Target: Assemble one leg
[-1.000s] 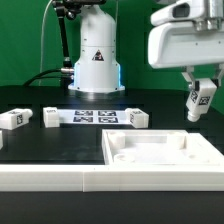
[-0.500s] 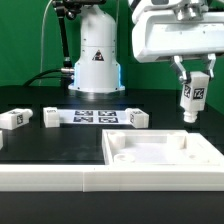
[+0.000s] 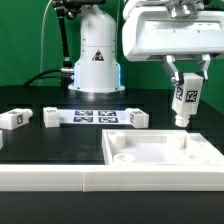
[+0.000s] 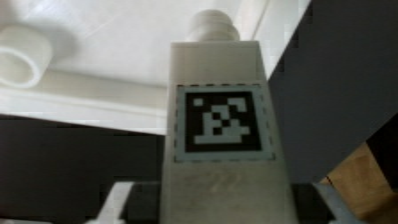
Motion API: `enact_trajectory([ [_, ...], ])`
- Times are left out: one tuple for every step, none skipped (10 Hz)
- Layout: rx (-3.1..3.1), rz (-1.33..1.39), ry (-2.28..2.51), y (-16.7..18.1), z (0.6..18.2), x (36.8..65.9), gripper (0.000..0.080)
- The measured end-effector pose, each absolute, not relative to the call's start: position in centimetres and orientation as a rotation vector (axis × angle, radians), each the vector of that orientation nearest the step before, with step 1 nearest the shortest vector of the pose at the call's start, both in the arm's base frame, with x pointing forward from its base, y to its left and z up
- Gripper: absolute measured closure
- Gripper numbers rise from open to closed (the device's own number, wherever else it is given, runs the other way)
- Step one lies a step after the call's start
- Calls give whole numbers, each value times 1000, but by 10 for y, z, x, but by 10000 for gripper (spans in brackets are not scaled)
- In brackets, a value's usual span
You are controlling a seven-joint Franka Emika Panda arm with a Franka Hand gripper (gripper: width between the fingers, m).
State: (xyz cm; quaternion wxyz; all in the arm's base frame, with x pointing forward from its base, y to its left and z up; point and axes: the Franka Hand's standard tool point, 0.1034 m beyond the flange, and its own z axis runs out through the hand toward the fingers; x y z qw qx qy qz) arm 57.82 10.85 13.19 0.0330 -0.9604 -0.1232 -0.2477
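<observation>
My gripper (image 3: 186, 74) is shut on a white leg (image 3: 186, 100) with a black-and-white tag on its face. It holds the leg upright above the far right corner of the white square tabletop panel (image 3: 165, 150). The leg's peg end points down, a little above the panel's rim. In the wrist view the leg (image 4: 221, 120) fills the middle between my fingers, with its round peg over the panel's corner (image 4: 71, 75) and a round boss there. Other loose legs lie on the table: one at the exterior view's left (image 3: 13, 118), one (image 3: 51, 117) and one (image 3: 135, 118).
The marker board (image 3: 93, 117) lies flat behind the panel, between two loose legs. The robot base (image 3: 95, 55) stands at the back. A white ledge (image 3: 50, 180) runs along the front edge.
My gripper has moved toward the exterior view's left and up with the leg, which has turned from tilted to upright over the panel's corner.
</observation>
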Motion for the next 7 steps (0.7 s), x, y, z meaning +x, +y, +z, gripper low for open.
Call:
enact_trajectory([
  [-2955, -772, -380, 106, 131, 586, 507],
  [-2954, -768, -384, 107, 130, 584, 507],
  [-2954, -768, -384, 107, 129, 584, 507],
  [-2954, -767, -384, 107, 129, 584, 507],
  [-2954, -767, -384, 107, 129, 584, 507],
  [-2955, -764, -385, 107, 127, 584, 507],
  [-2956, -754, -387, 107, 121, 585, 507],
])
